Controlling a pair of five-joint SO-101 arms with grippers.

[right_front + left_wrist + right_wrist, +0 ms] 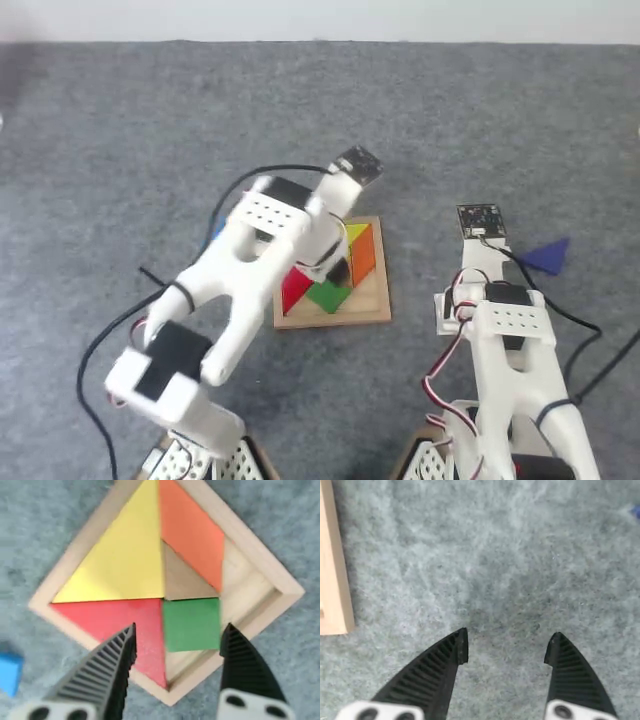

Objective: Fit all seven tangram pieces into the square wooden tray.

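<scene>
The left gripper (177,632) is held partly open and empty over the square wooden tray (285,591). In the tray are laid a yellow triangle (125,560), an orange parallelogram (192,535), a red triangle (125,625), a green square (191,625) and a brown triangle (182,577). A blue piece (10,672) is seen on the grey carpet (495,555) near the tray. The right gripper (510,642) is spread open over the carpet with nothing gripped, and a dark blue triangle (547,256) lies near that arm.

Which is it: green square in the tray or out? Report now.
In. The green square sits inside the tray rim, beside the red triangle.
</scene>
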